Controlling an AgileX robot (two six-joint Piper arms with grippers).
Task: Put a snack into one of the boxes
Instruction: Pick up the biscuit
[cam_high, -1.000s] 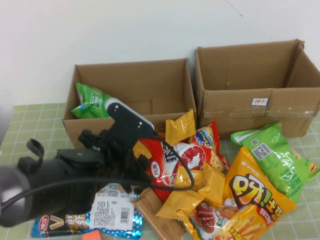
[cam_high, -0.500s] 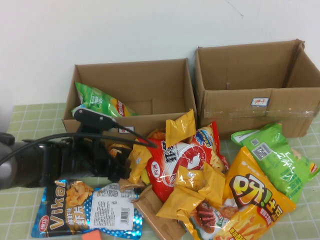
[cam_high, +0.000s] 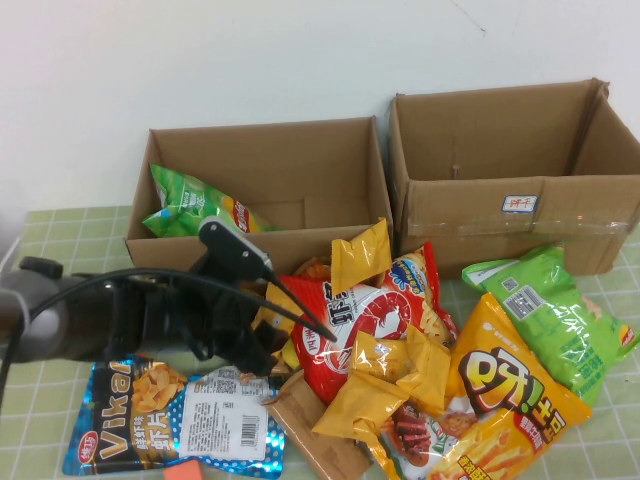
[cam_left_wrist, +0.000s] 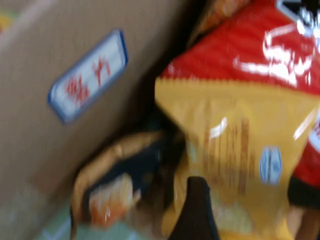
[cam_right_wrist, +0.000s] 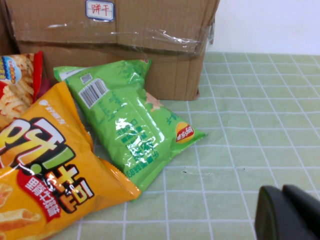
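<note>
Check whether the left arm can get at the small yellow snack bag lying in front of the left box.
Probably yes. The left pincer is low at the pile's left edge, right at the small yellow snack bag, with nothing between them. The left box sits just behind. The right pincer is parked over bare table.

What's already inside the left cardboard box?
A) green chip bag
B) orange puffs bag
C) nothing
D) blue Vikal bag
A: a green chip bag leans in the left cardboard box; left gripper reaches at the snack pile below it, right gripper high over the table.
</note>
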